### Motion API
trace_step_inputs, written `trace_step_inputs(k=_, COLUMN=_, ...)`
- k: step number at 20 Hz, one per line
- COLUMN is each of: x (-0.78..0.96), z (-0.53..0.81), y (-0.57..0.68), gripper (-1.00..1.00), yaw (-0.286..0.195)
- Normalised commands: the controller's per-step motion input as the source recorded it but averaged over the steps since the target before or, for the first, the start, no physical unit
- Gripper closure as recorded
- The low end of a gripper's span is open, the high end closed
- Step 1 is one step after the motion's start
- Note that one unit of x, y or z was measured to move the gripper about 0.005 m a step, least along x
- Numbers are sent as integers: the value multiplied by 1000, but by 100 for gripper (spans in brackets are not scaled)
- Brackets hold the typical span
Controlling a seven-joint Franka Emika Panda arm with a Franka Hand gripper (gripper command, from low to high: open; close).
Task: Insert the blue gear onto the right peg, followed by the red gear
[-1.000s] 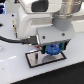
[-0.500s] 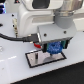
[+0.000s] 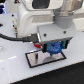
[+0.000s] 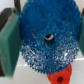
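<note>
Blue gear (image 4: pixel 47 42) pinched between fingers (image 4: pixel 9 42), above base plate (image 3: pixel 35 61); first step. Next: centring over peg, lowering.

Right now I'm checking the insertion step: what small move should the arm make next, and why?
Probably a short, slow descent. The gripper holds the blue gear just above the grey base plate, and the red gear lies apart, so blue is not yet seated. The peg itself is hidden.
</note>
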Motion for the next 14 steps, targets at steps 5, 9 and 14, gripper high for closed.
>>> trace_step_inputs(k=5, x=84, z=-197, y=-26, gripper=100, yaw=0)
trace_step_inputs(k=9, x=130, z=-238, y=-4, gripper=100, yaw=0)
trace_step_inputs(k=14, x=55, z=-222, y=8, gripper=100, yaw=0)
